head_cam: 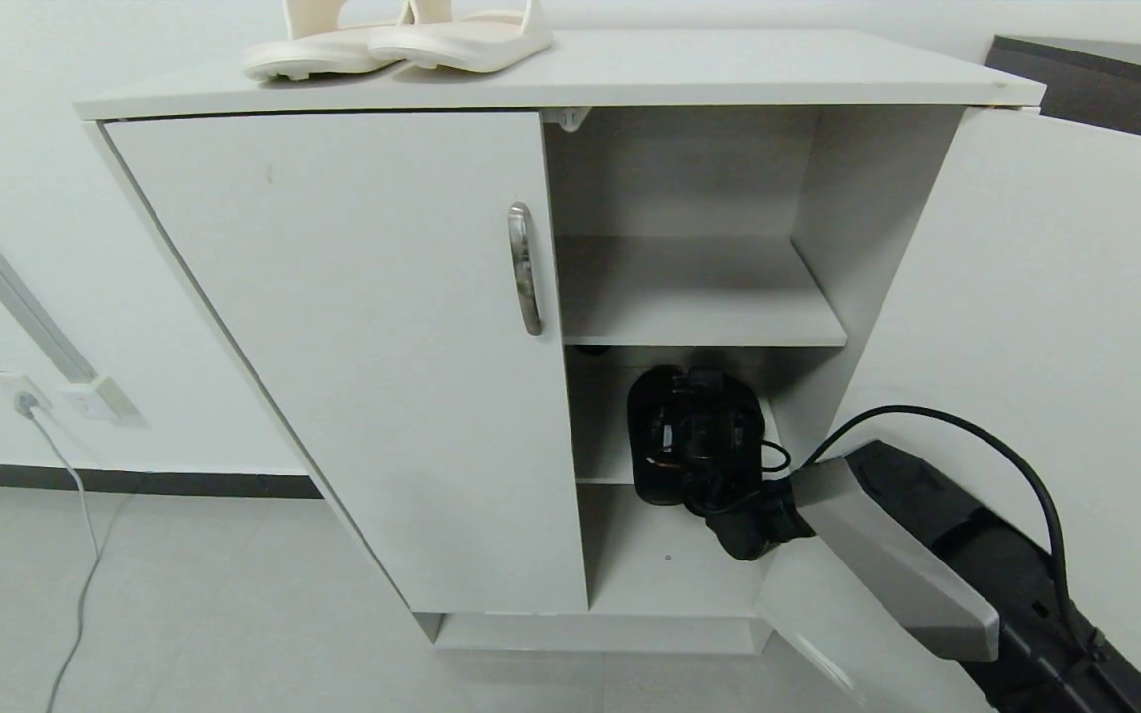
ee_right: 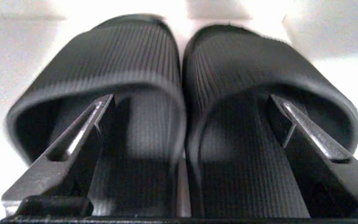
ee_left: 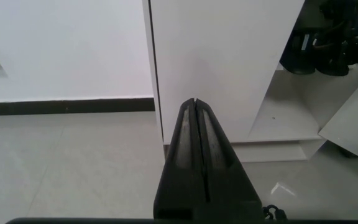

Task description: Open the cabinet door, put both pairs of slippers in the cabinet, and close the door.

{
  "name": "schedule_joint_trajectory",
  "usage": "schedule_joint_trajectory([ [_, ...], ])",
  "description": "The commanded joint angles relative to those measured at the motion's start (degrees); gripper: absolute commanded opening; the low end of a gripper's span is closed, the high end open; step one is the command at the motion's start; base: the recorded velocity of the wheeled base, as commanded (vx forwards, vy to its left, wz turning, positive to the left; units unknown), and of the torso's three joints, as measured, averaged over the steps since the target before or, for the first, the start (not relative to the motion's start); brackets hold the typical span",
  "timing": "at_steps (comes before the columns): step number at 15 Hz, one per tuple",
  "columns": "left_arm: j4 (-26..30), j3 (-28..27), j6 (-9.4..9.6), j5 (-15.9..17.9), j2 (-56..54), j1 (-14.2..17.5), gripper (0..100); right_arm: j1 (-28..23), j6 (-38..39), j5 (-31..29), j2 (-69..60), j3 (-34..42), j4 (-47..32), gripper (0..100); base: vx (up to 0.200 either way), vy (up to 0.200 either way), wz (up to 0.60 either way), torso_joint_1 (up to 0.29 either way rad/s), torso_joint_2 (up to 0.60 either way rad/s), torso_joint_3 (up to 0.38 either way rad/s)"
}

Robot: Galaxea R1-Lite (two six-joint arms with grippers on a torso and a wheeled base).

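Right gripper (ee_right: 190, 102) has its fingers (ee_right: 79, 149) apart, one still under each strap, and both black slippers (head_cam: 694, 436) rest on the shelf, low in the cabinet (head_cam: 729, 69) at five o'clock. Left gripper (ee_left: 194, 109) is pressed together.

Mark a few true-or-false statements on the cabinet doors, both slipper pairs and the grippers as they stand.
The right door of the white cabinet is open. True.
The cream slippers are inside the cabinet. False: they lie on its top.
The black ribbed slippers are inside the cabinet, at the right gripper. True.
The left gripper is open. False: it is shut.
The left door with the metal handle is open. False: it is closed.
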State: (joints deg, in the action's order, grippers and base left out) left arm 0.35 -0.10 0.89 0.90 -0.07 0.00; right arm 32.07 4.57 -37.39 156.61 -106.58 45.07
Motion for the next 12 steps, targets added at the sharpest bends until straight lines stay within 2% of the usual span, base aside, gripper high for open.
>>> schedule_joint_trajectory([
  [1, 0.0, 0.01, -0.01, 0.06, 0.07, 0.0, 0, 1.76, 0.0, -0.05, -8.69, 14.03, 4.94, 100, 0.0, 0.0, 0.0, 0.0, 0.0, 0.0],
  [6, 0.0, 0.01, 0.08, 0.06, 0.07, 0.0, 0, 5.98, 0.0, -1.11, -22.76, 42.42, 17.25, 100, 0.0, 0.0, 0.0, 0.0, 0.0, 0.0],
  [9, 0.0, 0.01, 0.08, 0.06, 0.07, 0.0, 0, 8.8, 0.0, -1.37, -28.29, 56.31, 25.42, 100, 0.0, 0.0, 0.0, 0.0, 0.0, 0.0],
  [12, 0.0, 0.01, 0.08, 0.06, 0.07, 0.0, 0, 9.76, 0.0, -1.37, -29.79, 60.26, 28.23, 100, 0.0, 0.0, 0.0, 0.0, 0.0, 0.0],
])
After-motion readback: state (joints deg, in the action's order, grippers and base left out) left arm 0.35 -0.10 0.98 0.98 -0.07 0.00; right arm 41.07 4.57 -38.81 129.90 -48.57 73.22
